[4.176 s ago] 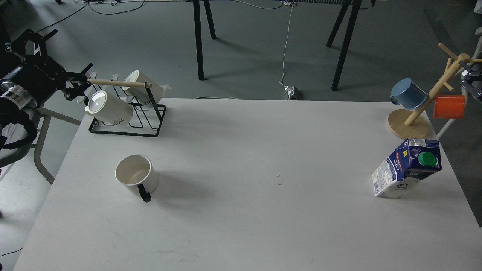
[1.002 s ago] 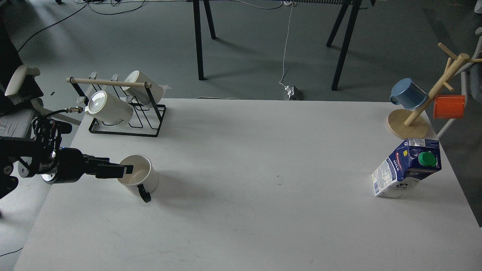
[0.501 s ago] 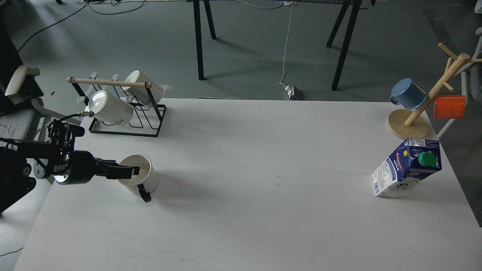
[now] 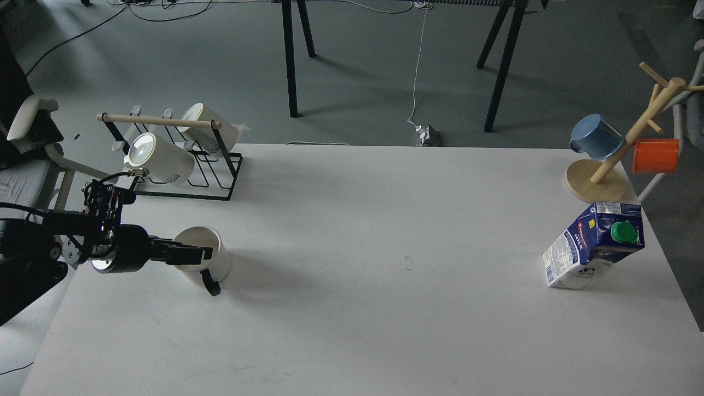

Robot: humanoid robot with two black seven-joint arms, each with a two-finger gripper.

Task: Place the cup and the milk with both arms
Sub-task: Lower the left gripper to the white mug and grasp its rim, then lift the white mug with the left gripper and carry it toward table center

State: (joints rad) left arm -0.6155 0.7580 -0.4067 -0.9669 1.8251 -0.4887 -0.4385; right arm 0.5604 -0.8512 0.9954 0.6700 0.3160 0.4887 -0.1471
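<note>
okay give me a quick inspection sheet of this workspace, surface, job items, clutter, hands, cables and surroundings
Surface: white table, faint scuffs, no spills seen.
Job's things: cup upright at left, black handle toward the camera; milk carton upright near the right edge, green cap on.
Clutter: black wire rack holding two white mugs at back left; wooden mug tree at back right with a blue mug and an orange mug.
Hands: left hand across the cup's mouth, open or shut unclear; right hand not in view.
Cables: white cable on the floor behind the table.
Surroundings: grey floor, black trestle legs, a chair at left.
</note>
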